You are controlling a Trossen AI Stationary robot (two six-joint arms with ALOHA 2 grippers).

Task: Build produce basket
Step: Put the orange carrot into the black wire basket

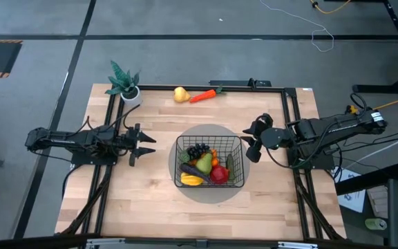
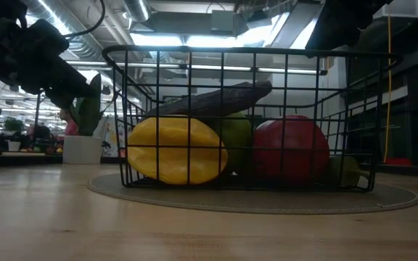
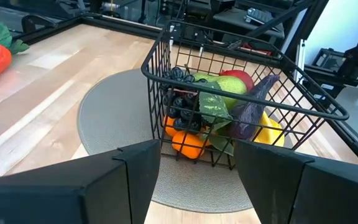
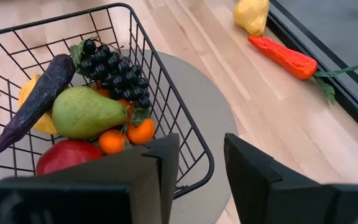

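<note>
The black wire basket [image 1: 210, 162] stands on a round grey mat [image 1: 185, 190] at the table's middle. It holds dark grapes [image 4: 114, 68], a green pear [image 4: 86, 112], a purple eggplant [image 4: 36, 99], a yellow star fruit, a red apple [image 2: 290, 148] and oranges [image 4: 143, 132]. A yellow pear [image 1: 180, 94] and an orange carrot [image 1: 204, 95] lie on the table near its far edge. My left gripper [image 1: 148, 145] is open and empty, left of the basket. My right gripper [image 1: 249, 142] is open and empty, just right of the basket.
A small green potted plant [image 1: 126, 84] in a white pot stands at the far left corner. A black frame [image 1: 285, 111] runs along the table's far, left and right sides. Bare wood lies in front of the basket.
</note>
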